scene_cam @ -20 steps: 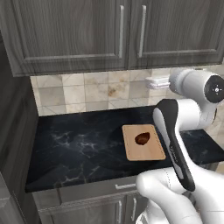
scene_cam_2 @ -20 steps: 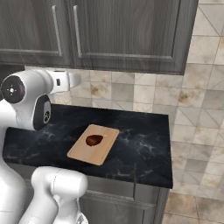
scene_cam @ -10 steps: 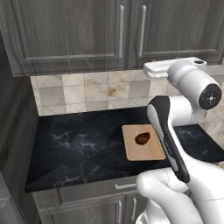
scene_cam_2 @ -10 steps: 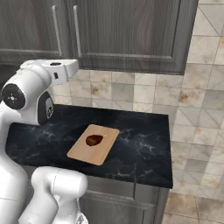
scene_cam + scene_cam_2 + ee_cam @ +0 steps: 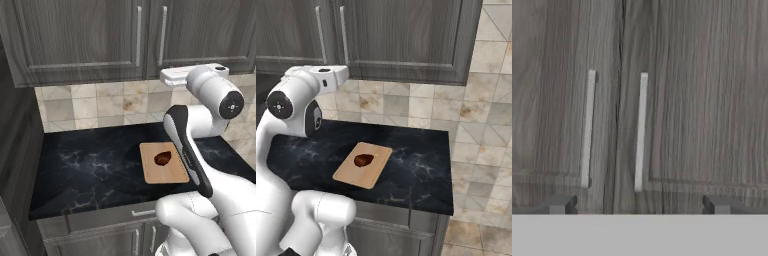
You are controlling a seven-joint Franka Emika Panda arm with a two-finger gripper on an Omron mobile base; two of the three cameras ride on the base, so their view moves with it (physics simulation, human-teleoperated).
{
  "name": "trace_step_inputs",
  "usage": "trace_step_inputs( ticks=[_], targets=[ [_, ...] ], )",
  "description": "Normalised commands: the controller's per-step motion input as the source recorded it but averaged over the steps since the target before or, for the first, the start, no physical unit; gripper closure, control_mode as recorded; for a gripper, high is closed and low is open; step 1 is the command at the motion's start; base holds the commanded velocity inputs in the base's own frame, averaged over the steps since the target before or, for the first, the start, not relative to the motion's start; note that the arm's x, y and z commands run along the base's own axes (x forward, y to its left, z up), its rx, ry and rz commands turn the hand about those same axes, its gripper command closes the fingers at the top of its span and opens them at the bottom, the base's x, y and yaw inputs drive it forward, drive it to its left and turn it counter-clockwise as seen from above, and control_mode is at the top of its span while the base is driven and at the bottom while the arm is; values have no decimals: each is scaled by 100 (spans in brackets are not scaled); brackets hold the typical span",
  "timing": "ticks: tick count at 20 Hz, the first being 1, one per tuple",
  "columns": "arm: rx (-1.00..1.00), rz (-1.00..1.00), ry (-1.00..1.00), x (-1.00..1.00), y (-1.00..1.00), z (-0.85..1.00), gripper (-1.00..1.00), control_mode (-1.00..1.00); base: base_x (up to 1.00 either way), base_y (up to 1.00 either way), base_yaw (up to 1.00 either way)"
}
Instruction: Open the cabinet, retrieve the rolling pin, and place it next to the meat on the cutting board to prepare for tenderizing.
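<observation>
The gripper [image 5: 639, 205], jaws spread wide and empty, faces the closed cabinet [image 5: 687, 100] handles; the meat [image 5: 163, 158] sits on the cutting board [image 5: 172, 172] near the worktop's [image 5: 90, 170] middle.

cabinet [image 5: 702, 100]: matt grey wood-grain | cutting board [image 5: 163, 163]: smooth pale wood | meat [image 5: 162, 158]: glossy

Beige tiled backsplash [image 5: 115, 105], black marble counter [image 5: 95, 165]

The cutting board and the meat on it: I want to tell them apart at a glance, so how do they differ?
The light tan wooden rectangular cutting board is flat, pale and matte; the small dark reddish-brown oval meat is a rounded, glossy lump. The board is far larger; the meat covers only a small patch near its far end. Both rest on the black marble counter, below the closed dark grey cabinet.
</observation>
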Motion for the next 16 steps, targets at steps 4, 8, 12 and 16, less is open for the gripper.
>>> trace_step_inputs(
  ticks=[4,8,12,16],
  targets=[
    [2,4,0,46,-3,0,-100,-100,0,0,0],
    [2,3,0,44,0,0,-100,-100,0,0,0],
    [1,2,0,40,-1,0,-100,-100,0,0,0],
    [1,0,0,49,0,0,-100,-100,0,0,0]
  ],
)
